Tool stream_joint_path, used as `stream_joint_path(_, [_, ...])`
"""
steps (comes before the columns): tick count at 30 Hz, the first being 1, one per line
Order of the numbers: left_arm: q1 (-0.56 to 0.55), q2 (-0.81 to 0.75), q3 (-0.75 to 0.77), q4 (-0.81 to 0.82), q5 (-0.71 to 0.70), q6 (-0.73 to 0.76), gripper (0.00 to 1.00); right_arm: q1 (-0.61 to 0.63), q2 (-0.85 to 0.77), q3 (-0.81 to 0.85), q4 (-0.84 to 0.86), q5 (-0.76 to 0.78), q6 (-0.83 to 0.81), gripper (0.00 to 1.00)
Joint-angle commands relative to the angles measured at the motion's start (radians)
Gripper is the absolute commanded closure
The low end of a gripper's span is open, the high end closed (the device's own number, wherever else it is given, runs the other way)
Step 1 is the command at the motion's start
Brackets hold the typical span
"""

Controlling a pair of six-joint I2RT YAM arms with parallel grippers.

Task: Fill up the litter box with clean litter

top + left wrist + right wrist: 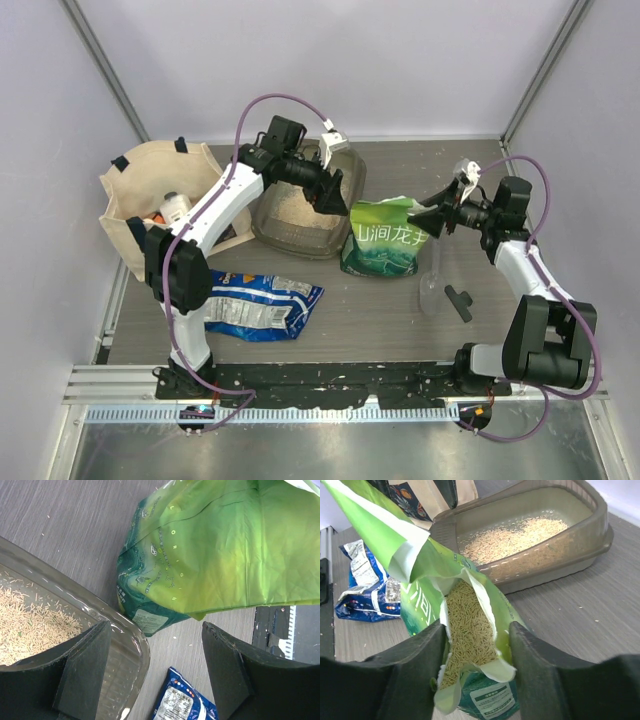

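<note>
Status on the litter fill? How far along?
Done: a thin layer of litter lies in the litter box, with the floor only partly covered. In hand: the right claw straddles the open mouth of the green bag, which has more inside; a firm grip isn't clear. The left claw hangs open over the box rim. Left: pour more in.

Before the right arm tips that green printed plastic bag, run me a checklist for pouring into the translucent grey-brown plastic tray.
1. Green printed plastic bag mouth open, tan granules showing: ok.
2. Right gripper shut on the bag's mouth: not ok, still closing.
3. Bag over the translucent grey-brown plastic litter box: not ok, it stands beside it.
4. Left gripper steadying the box: not ok, open at the rim.
5. Box filled: not ok, shallow layer only.
</note>
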Motion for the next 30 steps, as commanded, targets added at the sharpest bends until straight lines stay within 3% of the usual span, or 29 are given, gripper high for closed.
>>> stream_joint_path(1, [-0.002, -0.012, 0.043, -0.008, 0.012, 0.022, 0.24, 0.009, 0.045, 0.023, 0.076, -0.029, 0.043, 0.48])
stream_joint_path(10, [-0.006, -0.009, 0.038, 0.01, 0.07, -0.013, 0.22, 0.009, 0.048, 0.037, 0.01, -0.062, 0.056, 0.67])
stream_joint_path(14, [-0.022, -0.031, 0.006, 0.035, 0.095, 0.018, 0.19, 0.009, 0.029, 0.071, -0.031, -0.056, 0.072, 0.68])
stream_joint_path(21, [-0.062, -0.084, -0.146, 0.298, 0.063, -0.071, 0.17, 0.023, 0.037, 0.069, -0.085, -0.016, 0.024, 0.57])
stream_joint_path(26, [-0.091, -0.091, -0.223, 0.52, 0.0, -0.192, 0.17, 0.035, 0.049, 0.054, -0.06, -0.008, 0.047, 0.64])
stream_joint_path(30, [-0.102, -0.062, -0.214, 0.608, -0.017, -0.31, 0.19, 0.035, 0.032, 0.058, -0.042, -0.008, 0.09, 0.66])
